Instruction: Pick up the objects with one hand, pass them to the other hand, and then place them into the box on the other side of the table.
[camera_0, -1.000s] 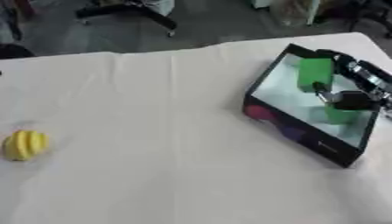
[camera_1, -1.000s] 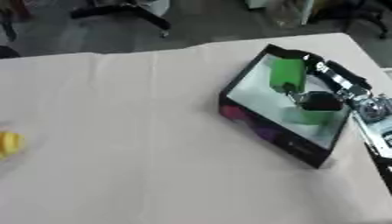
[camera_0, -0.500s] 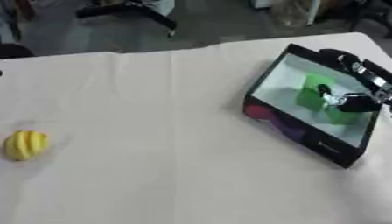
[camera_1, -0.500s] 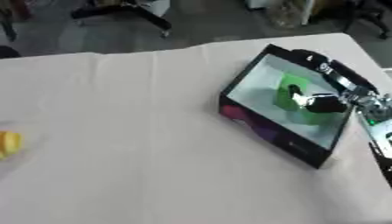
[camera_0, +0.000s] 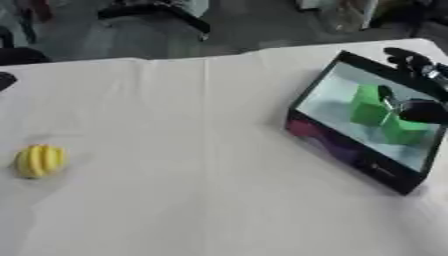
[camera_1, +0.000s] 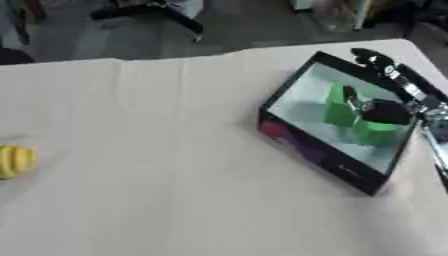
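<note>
A black-walled box (camera_1: 302, 145) with a pale floor stands tilted at the table's right. A green block (camera_1: 336, 106) lies in it, with a second green piece (camera_1: 374, 133) beside it. My right hand (camera_1: 385, 111) hovers over the box from the right, its thumb by the block and its fingers (camera_1: 371, 56) stretched out toward the far rim, open. A yellow ribbed ball-like object (camera_0: 39, 161) rests on the white cloth at the far left. A small dark shape (camera_0: 5, 80) at the left edge may be my left hand.
White cloth (camera_0: 192, 150) covers the table between the yellow object and the box. Beyond the far edge stand office chair bases (camera_0: 157, 10) on a grey floor. The box sits close to the table's right edge.
The green block, held upright over the box's far end a second ago, came down into the box and now lies on its floor. The hand's fingers have opened.
</note>
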